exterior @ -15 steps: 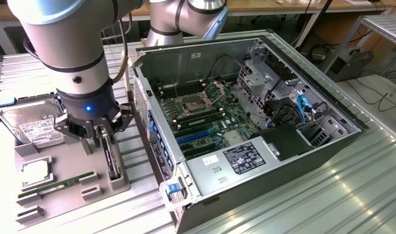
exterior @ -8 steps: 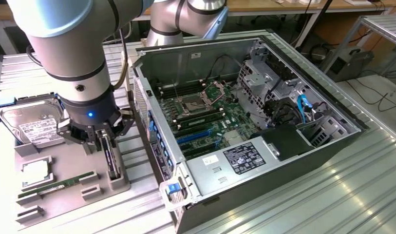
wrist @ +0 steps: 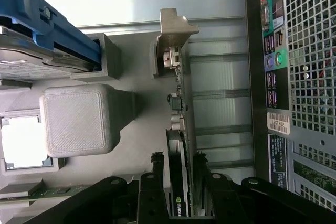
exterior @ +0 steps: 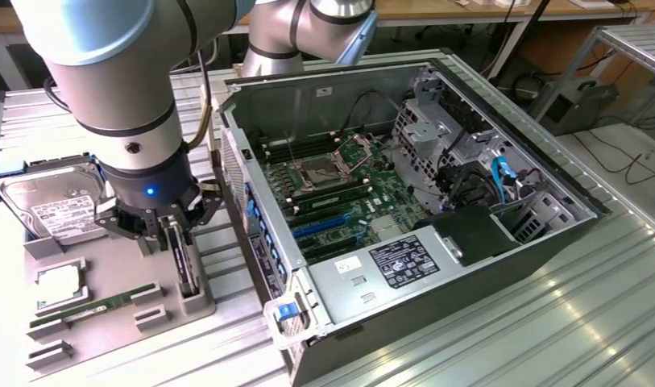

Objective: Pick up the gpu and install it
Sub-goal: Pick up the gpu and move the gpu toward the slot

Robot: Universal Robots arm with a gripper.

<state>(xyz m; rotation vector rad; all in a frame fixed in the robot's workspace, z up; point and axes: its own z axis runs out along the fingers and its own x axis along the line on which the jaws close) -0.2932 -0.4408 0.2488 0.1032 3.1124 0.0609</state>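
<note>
Metal slats form the surface [exterior: 499, 339] that carries everything. On it, at the exterior view's right of the tool, lies the open case [exterior: 413, 201], its side off and its board facing up; in the wrist view its perforated back panel [wrist: 310, 77] runs close beside the tool. The arm [exterior: 123, 105] reaches down from above and ends over a grey tray [exterior: 123, 322] just beside the case.

The tray holds several parts. A drive [exterior: 53, 211] in a blue frame sits at the exterior view's left of the tool, near it. Nearer the camera than the tool lie a square chip [exterior: 59, 284] and a slim green stick [exterior: 91, 310].

The gpu [exterior: 182, 262] stands on its long edge in a slot of the tray, directly under the tool, on the side of the tray nearest the case. In the wrist view the gpu [wrist: 178, 135] shows edge-on, with its silver bracket [wrist: 173, 45] at the end away from the tool.

The tool [exterior: 166, 234] is part open, one black finger on each side of the card. In the wrist view the tool [wrist: 178, 157] straddles the card's top edge, and the fingers [wrist: 156, 177] stand just off its faces without clamping it.
</note>
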